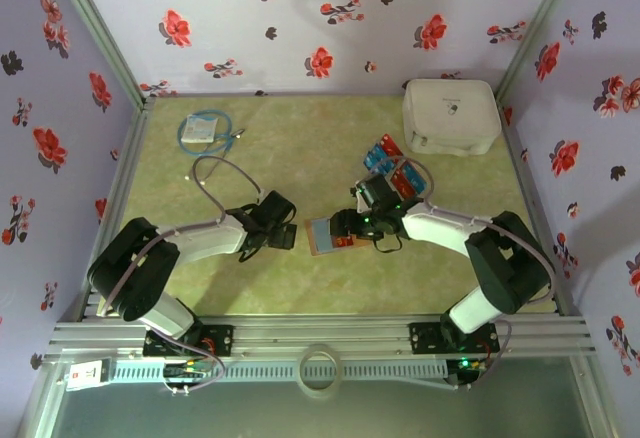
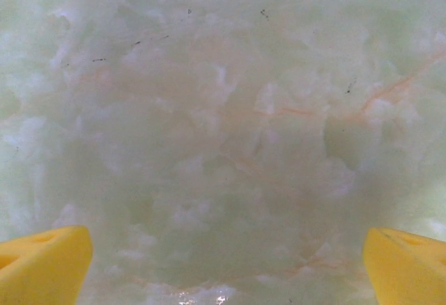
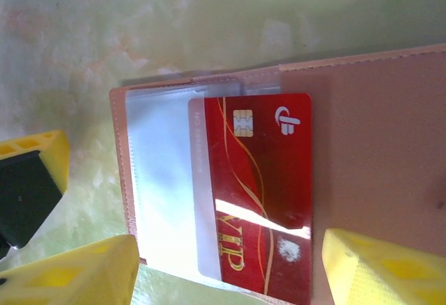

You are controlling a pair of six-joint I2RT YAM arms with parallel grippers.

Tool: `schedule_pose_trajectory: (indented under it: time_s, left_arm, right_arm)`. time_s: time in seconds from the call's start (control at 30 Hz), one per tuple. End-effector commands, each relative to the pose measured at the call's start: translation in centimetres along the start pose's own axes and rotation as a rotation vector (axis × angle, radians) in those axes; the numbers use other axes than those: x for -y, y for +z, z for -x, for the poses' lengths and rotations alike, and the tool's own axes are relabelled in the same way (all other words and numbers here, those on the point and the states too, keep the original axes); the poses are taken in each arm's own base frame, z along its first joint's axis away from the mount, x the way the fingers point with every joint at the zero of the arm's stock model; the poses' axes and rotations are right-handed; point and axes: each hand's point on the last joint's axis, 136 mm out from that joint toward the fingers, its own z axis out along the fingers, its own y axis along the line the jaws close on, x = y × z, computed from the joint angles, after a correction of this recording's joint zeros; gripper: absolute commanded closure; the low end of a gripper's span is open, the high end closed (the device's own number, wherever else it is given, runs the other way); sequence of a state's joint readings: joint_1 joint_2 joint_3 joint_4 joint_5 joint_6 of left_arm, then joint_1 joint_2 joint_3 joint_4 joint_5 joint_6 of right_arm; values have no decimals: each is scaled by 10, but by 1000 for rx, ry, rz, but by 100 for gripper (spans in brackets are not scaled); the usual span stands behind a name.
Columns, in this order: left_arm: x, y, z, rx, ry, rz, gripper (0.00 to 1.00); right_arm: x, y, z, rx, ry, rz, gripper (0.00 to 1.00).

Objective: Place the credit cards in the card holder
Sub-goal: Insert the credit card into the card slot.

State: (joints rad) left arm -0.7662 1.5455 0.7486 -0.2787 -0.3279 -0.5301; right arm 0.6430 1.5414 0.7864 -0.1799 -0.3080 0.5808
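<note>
- The blue-cable packet point(image 1: 207, 129) lies at the far left of the table point(image 1: 300, 148), well apart from both arms.
- The left gripper point(image 1: 281, 226) sits low over the middle of the table, just left of the card holder point(image 1: 322, 235).
- In the left wrist view the left gripper point(image 2: 223, 270) has its yellow fingertips point(image 2: 42, 263) spread to the two bottom corners. Only bare marbled table surface lies between them, and they hold nothing.
- The card holder lies open and flat on the table between the two grippers. In the right wrist view the card holder point(image 3: 376, 145) shows a tan panel on the right and a pale see-through pocket on the left.
- A red card point(image 3: 268, 186) with a gold chip, gold curves and "VIP" print lies on the open holder. Its left part is tucked under the see-through pocket and the rest lies bare on the tan panel.
- The right gripper point(image 1: 352, 225) hangs over the right side of the holder. In its wrist view the right gripper point(image 3: 230, 277) has its jaws spread wider than the card. One yellow fingertip point(image 3: 77, 274) is left of the card and the other is right of it over the tan panel, and neither pinches the card.
- The other credit cards point(image 1: 393, 166), red and blue, lie in a heap just beyond the right gripper.
- The white zip case point(image 1: 451, 115) stands at the far right, near that heap.
</note>
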Motion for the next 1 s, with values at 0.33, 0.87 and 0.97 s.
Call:
schedule_pose_trajectory:
  time_s: [0.33,0.87,0.97]
  left_arm:
    - [14,-7,8,-20,-71,-47,0]
    - [36,4,11,-48,-46,-43,0]
    - [35,6,10,-55,-39,-32,0]
  right_arm:
    - [22,-12,21,25,-129,-210,94]
    - [43,11,27,-16,-120,-249,100]
    - [45,15,27,-21,-116,-250,100]
